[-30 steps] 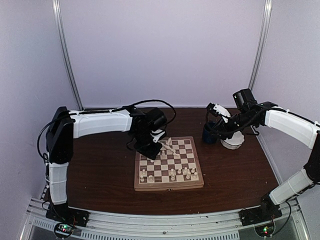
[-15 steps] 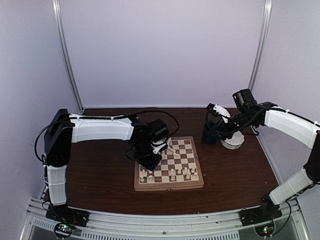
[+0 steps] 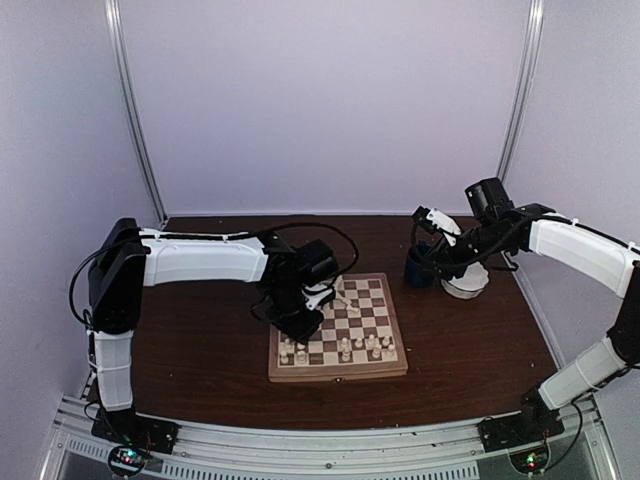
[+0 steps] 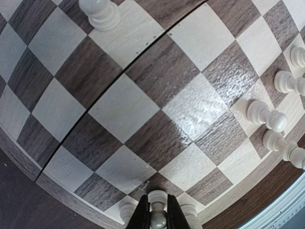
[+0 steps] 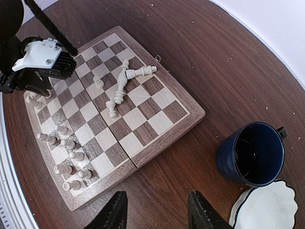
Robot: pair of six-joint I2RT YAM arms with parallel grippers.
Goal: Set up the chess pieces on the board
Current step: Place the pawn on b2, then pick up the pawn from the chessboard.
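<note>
The board lies mid-table, also seen from the left wrist and right wrist. Several cream chess pieces stand upright in its near rows. Others lie toppled on the far half. My left gripper hangs low over the board's near left edge. It is shut on a small cream piece, which sits between two standing pieces in the edge row. My right gripper hovers open and empty over bare table, right of the board.
A dark blue mug stands on the table right of the board, under the right arm. A white scalloped bowl sits just to the right of it. Purple walls close in the back and sides.
The left arm has moved nearer and lower over the board's left side with its piece, mostly in the first half second. The right arm has not moved.
</note>
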